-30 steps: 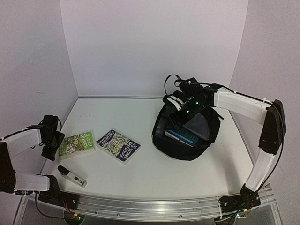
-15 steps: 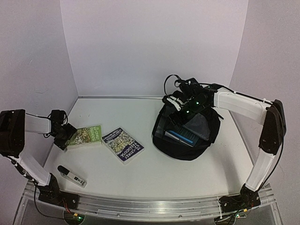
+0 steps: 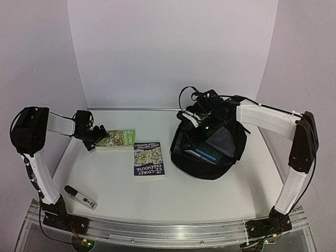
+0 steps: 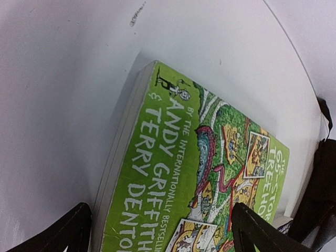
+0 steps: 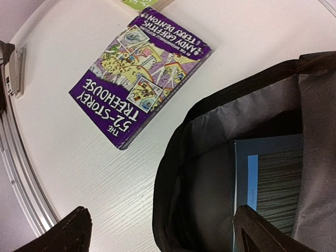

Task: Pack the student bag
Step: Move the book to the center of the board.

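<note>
The student bag [image 3: 212,157] is a black backpack lying open at the right, with a blue book [image 3: 206,152] inside it. My right gripper [image 3: 190,119] hovers open over the bag's left rim [image 5: 173,173], and the blue book [image 5: 268,178] lies beneath its right finger. A green book [image 3: 119,139] lies flat at the back left. My left gripper [image 3: 93,137] is open at the green book's left end; one finger is beside the book's edge [image 4: 118,173] and the other is over its cover. A purple book [image 3: 148,159] lies just right of the green one, touching it.
A small black and white stapler-like tool [image 3: 80,197] lies near the front left edge. White walls enclose the table on the left, the back and the right. The purple book [image 5: 139,73] lies a short way from the bag's mouth.
My left gripper swept right and toward the back, pushing the green book along. The purple book was shoved and turned, its long side now running front to back. The right gripper shifted slightly left.
</note>
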Available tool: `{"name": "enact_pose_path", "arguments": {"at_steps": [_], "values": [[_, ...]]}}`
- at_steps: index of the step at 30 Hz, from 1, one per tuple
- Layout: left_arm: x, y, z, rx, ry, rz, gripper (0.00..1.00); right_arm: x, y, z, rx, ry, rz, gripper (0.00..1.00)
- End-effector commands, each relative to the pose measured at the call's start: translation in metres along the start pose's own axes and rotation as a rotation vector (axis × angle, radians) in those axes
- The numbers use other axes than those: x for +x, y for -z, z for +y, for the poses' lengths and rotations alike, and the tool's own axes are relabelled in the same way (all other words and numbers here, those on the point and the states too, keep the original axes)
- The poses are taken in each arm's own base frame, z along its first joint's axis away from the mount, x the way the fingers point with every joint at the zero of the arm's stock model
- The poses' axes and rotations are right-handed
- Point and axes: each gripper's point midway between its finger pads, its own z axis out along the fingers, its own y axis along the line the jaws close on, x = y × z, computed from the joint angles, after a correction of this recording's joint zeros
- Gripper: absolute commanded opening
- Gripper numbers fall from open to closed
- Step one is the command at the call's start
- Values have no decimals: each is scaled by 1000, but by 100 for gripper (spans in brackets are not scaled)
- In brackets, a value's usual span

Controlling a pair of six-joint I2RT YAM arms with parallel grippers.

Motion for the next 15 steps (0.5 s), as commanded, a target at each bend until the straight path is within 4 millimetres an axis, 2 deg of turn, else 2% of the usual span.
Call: {"name": "enact_pose_path", "arguments": {"at_steps": [1, 3, 8, 12, 15], "values": [[-13, 22, -21, 30, -79, -59, 92, -3, -6, 10, -38, 1, 13, 93], [-17, 39, -33, 9, -87, -118, 90, -5, -6, 11, -39, 4, 9, 93], [2, 77, -61, 8, -81, -204, 86, -11, -7, 7, -23, 3, 1, 92], [27, 76, -89, 146, -112, -125, 83, -30, -14, 6, -20, -4, -22, 89], [47, 62, -118, 233, -238, -29, 81, -48, -19, 4, -21, -23, -48, 87]]}}
